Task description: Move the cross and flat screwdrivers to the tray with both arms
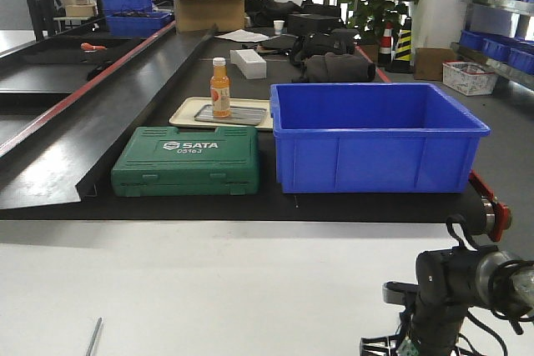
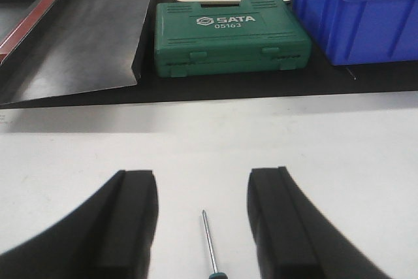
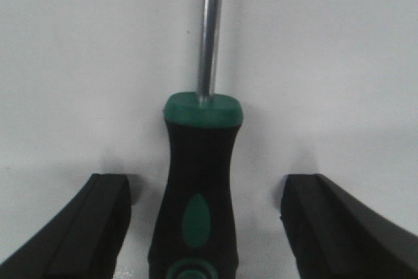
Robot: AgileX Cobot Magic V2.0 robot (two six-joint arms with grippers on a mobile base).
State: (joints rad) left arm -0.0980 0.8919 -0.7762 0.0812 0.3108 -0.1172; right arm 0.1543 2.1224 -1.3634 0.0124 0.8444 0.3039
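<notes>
1. While the left gripper point(image 2: 201, 181) hangs with its fingers point(image 2: 130, 220) spread wide, the first screwdriver point(image 2: 209, 243) lies on the white table point(image 2: 326, 155) at the bottom centre of the left wrist view, between them.
2. The right gripper point(image 3: 208, 184) is likewise spread; the second screwdriver point(image 3: 198, 187) fills the middle of its view, its handle between the fingers point(image 3: 104, 220) and clear of both.
3. A green case point(image 1: 185, 171) and a blue bin point(image 1: 375, 135) sit mid-frame in the front view.
</notes>
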